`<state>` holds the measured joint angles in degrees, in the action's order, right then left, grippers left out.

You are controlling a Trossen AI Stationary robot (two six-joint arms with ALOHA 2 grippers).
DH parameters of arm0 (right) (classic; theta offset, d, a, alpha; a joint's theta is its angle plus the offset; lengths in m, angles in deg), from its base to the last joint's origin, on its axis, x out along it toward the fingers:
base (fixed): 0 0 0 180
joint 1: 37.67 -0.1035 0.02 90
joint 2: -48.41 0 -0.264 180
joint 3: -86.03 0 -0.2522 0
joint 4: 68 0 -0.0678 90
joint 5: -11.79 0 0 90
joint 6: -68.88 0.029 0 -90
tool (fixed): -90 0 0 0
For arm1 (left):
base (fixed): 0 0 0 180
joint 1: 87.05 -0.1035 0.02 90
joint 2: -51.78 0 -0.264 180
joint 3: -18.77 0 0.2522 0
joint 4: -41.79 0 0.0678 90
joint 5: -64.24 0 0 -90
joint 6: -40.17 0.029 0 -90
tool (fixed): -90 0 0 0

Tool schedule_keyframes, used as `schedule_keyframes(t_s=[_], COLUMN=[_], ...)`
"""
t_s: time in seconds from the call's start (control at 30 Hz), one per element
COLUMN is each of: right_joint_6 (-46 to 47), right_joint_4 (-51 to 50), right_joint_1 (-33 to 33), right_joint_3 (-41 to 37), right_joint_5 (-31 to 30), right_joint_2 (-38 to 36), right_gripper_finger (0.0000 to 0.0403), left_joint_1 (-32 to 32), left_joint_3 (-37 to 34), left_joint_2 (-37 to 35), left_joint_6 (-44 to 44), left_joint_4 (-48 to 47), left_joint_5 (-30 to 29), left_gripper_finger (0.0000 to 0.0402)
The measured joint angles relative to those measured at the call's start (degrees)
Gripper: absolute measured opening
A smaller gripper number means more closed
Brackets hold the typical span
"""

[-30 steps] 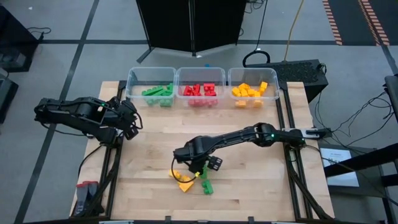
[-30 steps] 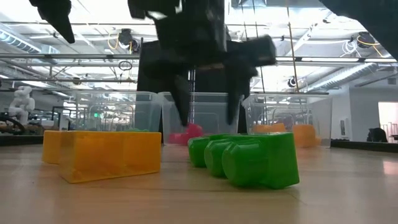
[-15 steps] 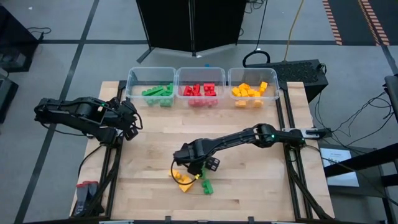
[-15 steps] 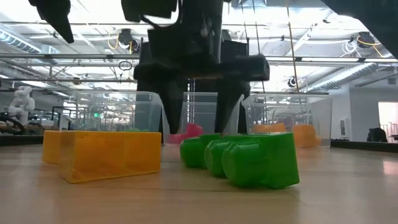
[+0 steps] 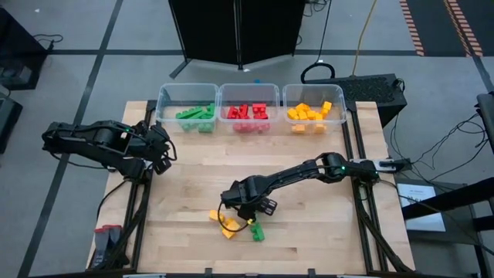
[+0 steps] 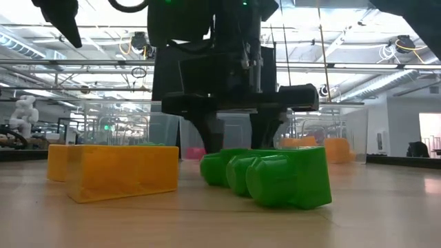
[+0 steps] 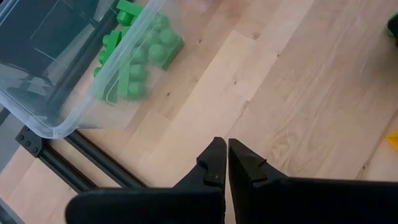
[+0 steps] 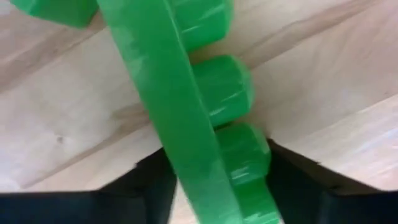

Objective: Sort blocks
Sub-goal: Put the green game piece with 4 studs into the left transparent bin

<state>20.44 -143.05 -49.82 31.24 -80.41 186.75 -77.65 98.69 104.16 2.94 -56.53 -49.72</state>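
A green block (image 8: pixel 186 106) lies on its side on the wood near the table's near edge, studs pointing sideways, and also shows in the low view (image 6: pixel 275 176). My right gripper (image 5: pixel 248 217) points down over the block's far end, fingers on either side of it (image 6: pixel 238 141). Yellow blocks (image 5: pixel 226 225) lie just left of it. My left gripper (image 5: pixel 164 150) hangs shut over the table's left side, holding nothing (image 7: pixel 227 152). My right gripper has the green block between its two fingers, one finger against the flat back (image 8: pixel 171 168), the other against a stud (image 8: pixel 264 158). The fingers come from above, pointing down, across the block. The block still lies on the table.
Three clear bins stand along the far edge: green blocks in the left bin (image 5: pixel 187 106), red in the middle bin (image 5: pixel 248 106), yellow in the right bin (image 5: pixel 312 106). A large yellow block (image 6: pixel 120 171) sits close beside the green one.
My right gripper has come down onto the green block and drifted a little toward the near edge. The gap between its fingers has narrowed around the block's far end.
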Motion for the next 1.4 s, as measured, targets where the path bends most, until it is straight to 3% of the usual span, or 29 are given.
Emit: schedule_keyframes(t_s=[0.1, 0.37, 0.7, 1.0, 1.4], right_joint_6=[0.8, 7.4, 12.8, 23.2, 39.9], right_joint_4=[-0.1, -3.0, -5.1, 12.7, 41.7], right_joint_1=[-0.1, 1.0, 8.9, 19.0, 26.9], right_joint_3=[0.1, 3.7, 23.5, 23.4, 23.3], right_joint_5=[-0.6, -0.2, 0.4, -1.2, -0.9], right_joint_2=[0.0, 0.4, 0.7, -5.5, -4.0], right_gripper_finger=[0.0152, 0.0150, 0.0150, 0.0150, 0.0150], left_joint_1=[0.0, 0.0, 0.0, 0.0, 0.0], left_joint_3=[0.0, 0.0, 0.0, 0.0, 0.0], left_joint_2=[0.0, 0.0, 0.0, 0.0, 0.0], left_joint_6=[0.0, 0.0, 0.0, 0.1, 0.1], left_joint_4=[0.0, 0.0, 0.0, 0.0, 0.1], left_joint_5=[0.0, -0.1, -0.4, -0.5, -2.0], left_gripper_finger=[0.0000, 0.0000, 0.0000, 0.0000, 0.0000])
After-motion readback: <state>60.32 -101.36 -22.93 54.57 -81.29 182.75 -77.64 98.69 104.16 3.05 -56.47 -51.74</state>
